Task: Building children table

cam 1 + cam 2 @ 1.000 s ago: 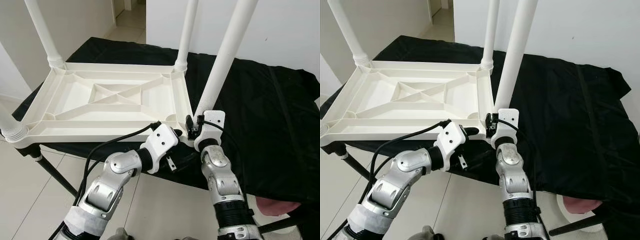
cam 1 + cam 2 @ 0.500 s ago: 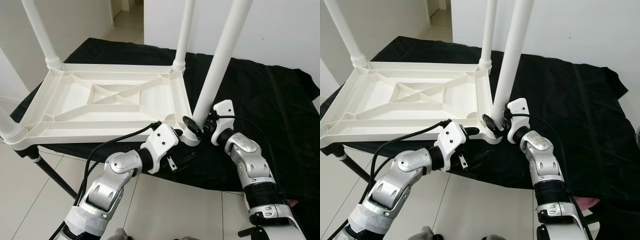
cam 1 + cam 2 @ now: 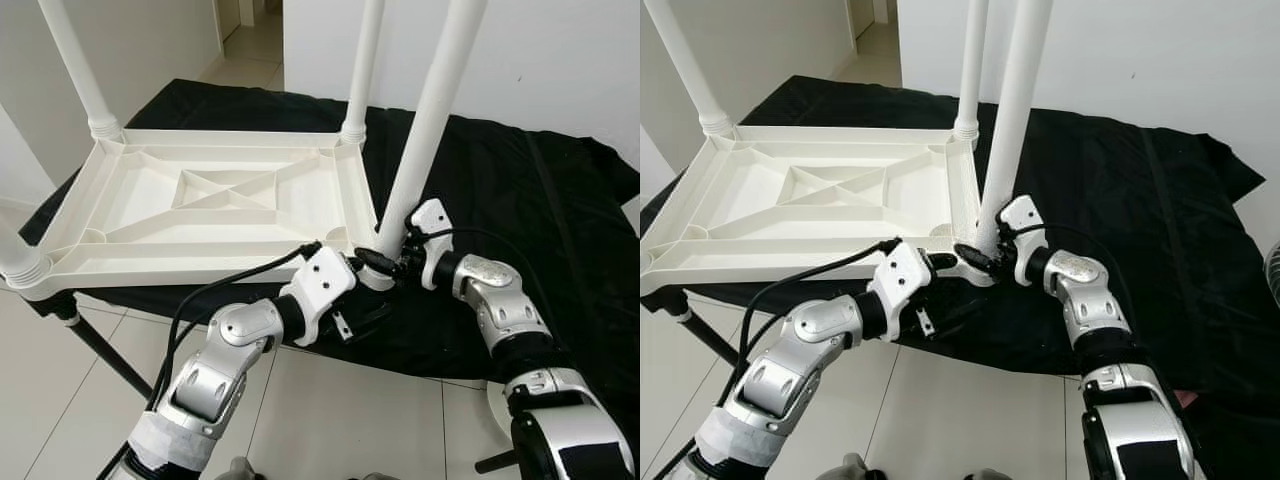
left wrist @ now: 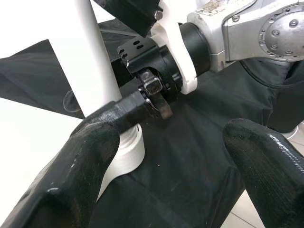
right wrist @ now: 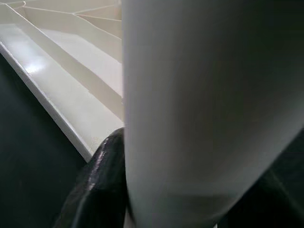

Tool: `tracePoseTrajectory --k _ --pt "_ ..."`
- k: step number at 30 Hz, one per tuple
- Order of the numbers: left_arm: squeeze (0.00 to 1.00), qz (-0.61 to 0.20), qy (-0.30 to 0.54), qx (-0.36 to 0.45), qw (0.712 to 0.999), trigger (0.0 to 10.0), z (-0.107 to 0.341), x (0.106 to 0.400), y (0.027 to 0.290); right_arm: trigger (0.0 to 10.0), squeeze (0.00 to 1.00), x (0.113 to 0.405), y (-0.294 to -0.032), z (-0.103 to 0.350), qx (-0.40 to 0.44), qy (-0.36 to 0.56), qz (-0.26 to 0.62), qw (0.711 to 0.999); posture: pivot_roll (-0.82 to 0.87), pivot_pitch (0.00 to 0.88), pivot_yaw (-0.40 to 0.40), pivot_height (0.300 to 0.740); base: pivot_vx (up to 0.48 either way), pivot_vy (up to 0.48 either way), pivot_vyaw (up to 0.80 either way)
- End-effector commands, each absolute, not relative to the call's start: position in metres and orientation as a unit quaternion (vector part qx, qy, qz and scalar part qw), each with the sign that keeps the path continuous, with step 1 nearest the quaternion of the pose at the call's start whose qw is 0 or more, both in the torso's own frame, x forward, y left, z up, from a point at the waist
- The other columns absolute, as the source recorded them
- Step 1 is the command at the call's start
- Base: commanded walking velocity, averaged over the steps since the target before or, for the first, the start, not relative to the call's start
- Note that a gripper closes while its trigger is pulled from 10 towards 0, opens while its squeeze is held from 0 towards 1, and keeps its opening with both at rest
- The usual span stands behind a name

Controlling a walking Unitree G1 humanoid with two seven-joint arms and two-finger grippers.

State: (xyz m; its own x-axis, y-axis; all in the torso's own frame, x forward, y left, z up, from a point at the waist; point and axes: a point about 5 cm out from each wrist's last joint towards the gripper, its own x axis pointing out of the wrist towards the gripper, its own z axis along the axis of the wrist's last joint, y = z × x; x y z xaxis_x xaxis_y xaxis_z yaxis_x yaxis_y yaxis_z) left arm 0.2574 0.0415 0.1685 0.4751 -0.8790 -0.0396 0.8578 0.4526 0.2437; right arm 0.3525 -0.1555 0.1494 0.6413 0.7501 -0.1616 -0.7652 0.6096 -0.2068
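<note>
upturned white table (image 3: 200,200), legs (image 3: 430,115) upright

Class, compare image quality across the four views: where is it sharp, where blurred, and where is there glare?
Left eye view: evenly lit and sharp, the white tabletop crisp. Left wrist view: near black fingers soft, right pincer sharper. Right wrist view: the table leg close and blurred, glare on the tabletop rim.

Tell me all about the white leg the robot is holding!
The white leg is a long, smooth round tube that looks like plastic. It leans a bit as it rises from the near right corner of the upside-down white table top, with a ribbed collar at its foot. The right gripper grips it just above that collar. The left gripper sits open by the same corner. Its top runs out of the picture.
</note>
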Motion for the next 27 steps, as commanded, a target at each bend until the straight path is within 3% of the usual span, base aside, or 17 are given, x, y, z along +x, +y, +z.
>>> tracePoseTrajectory --k 1,9,10,21,24,26,27 --pt "0.00 -0.482 -0.049 0.122 0.866 10.0 0.169 0.262 0.045 0.0 0.00 0.349 -0.153 0.134 -0.135 0.064 0.441 0.885 -0.03 0.007 -0.001 0.740 0.000 0.000 0.00" --pt "0.00 -0.483 -0.047 0.122 0.866 10.0 0.169 0.261 0.046 0.0 0.00 0.347 -0.159 0.134 -0.106 0.058 0.441 0.889 -0.04 0.014 0.002 0.740 0.000 0.000 0.00" --pt "0.00 -0.484 -0.047 0.122 0.865 10.0 0.169 0.261 0.046 9.8 0.00 0.348 -0.160 0.135 -0.098 0.051 0.429 0.896 -0.04 0.016 0.002 0.740 0.000 0.000 0.00" --pt "0.00 -0.489 -0.044 0.120 0.863 10.0 0.167 0.258 0.045 10.0 0.00 0.347 -0.155 0.141 -0.081 0.010 0.318 0.944 -0.05 0.026 0.002 0.740 0.000 0.000 0.00" --pt "0.00 -0.490 -0.044 0.120 0.862 10.0 0.167 0.258 0.044 10.0 0.00 0.343 -0.150 0.137 -0.048 0.019 0.245 0.968 -0.05 0.028 0.001 0.740 0.000 0.000 0.00" --pt "0.00 -0.490 -0.044 0.120 0.862 10.0 0.167 0.258 0.044 10.0 0.00 0.343 -0.150 0.137 -0.048 0.019 0.245 0.968 -0.05 0.028 0.001 0.740 0.000 0.000 0.00" --pt "0.00 -0.491 -0.043 0.119 0.862 10.0 0.167 0.258 0.044 10.0 0.00 0.335 -0.143 0.135 -0.033 0.015 0.192 0.981 -0.05 0.029 0.001 0.740 0.000 0.000 0.00"
